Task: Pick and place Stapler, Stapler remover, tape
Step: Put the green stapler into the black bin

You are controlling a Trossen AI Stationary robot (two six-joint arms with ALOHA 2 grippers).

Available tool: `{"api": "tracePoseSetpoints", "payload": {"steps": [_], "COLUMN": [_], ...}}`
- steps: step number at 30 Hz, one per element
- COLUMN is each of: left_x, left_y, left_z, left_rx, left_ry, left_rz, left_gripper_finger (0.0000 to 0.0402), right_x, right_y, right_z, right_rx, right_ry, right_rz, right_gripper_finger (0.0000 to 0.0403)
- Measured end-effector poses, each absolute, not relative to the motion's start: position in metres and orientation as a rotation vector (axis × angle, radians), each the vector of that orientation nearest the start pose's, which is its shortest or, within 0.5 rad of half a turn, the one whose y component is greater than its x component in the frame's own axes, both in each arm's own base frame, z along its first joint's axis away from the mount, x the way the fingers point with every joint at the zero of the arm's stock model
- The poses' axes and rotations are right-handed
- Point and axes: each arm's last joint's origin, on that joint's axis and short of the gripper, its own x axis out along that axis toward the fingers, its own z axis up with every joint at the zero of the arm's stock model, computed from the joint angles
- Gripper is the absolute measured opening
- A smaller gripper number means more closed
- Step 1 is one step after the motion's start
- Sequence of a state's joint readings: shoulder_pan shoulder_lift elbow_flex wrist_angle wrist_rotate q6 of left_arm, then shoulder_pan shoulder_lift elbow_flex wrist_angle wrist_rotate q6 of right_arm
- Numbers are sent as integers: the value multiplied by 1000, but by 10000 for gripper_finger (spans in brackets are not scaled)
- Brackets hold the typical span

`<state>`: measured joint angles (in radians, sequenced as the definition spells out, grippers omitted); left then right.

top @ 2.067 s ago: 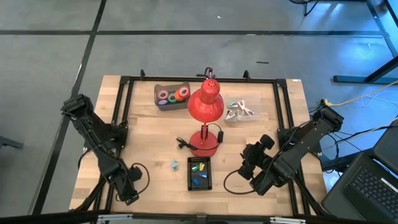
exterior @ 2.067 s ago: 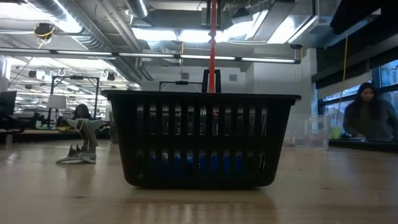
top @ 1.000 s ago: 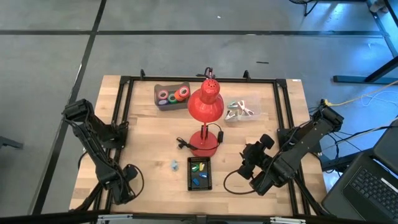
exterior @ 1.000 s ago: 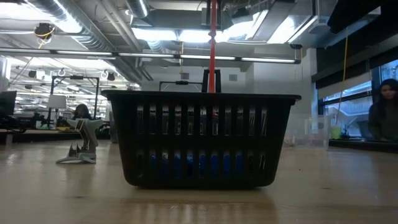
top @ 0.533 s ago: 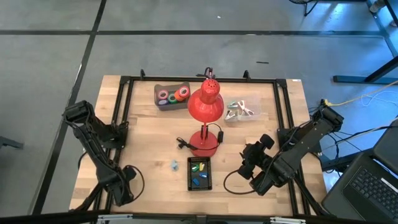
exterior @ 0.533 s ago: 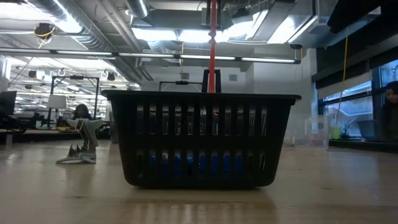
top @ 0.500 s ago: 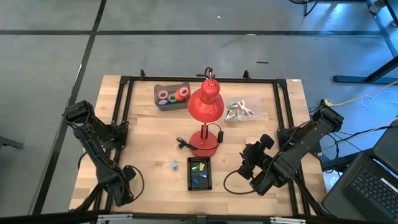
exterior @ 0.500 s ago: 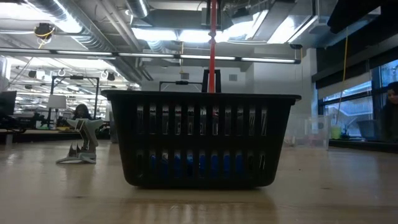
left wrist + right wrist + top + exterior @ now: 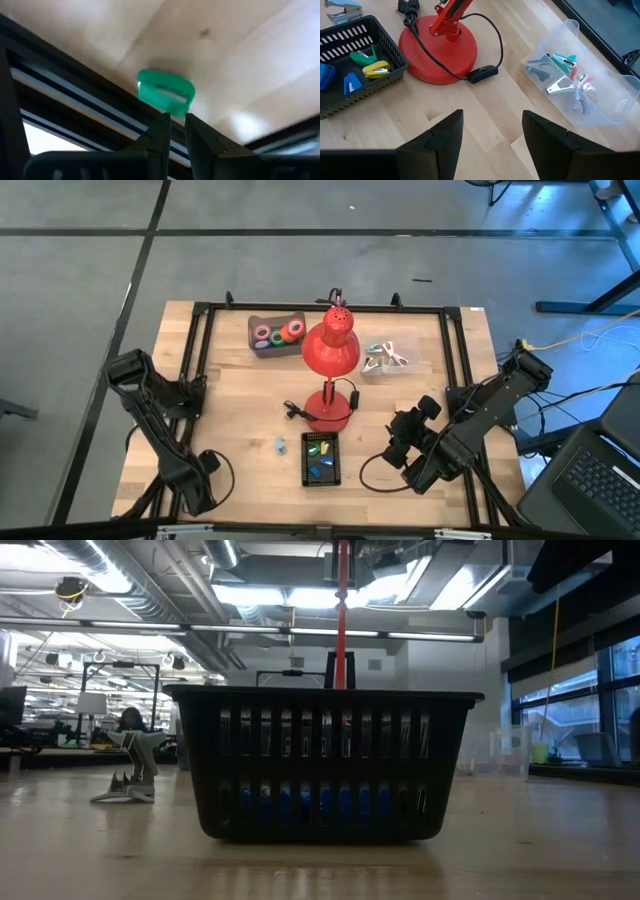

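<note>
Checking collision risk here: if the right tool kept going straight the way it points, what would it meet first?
Probably bare table just ahead of the right tool; further along that line sits the red lamp base. Depth is uncertain.

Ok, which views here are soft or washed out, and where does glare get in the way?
Left wrist view: blurred throughout, the green object soft-edged, a bright glare patch on the wood beside it. Low view: ceiling lights blown out, the black basket nearly a silhouette. Right wrist view: sharp, evenly lit, red lamp base crisp. High view: even light, no glare.
</note>
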<state>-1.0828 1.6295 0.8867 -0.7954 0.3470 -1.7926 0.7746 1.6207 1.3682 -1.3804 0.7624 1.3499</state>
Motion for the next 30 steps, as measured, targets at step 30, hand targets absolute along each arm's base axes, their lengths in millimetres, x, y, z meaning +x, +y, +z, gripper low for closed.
{"api": "tracePoseSetpoints", "payload": {"steps": [30], "left_x": [141], "left_y": [-225], "left_z": [148], "left_rx": [-631], "left_ry": [1653], "left_rz": [433], "left_gripper_finger": [12], "right_x": [214], "right_y": [182], "right_z": [276], "right_rx": [68], "right_ry": [861], "right_rz": [-683], "right_gripper_finger": [205]}}
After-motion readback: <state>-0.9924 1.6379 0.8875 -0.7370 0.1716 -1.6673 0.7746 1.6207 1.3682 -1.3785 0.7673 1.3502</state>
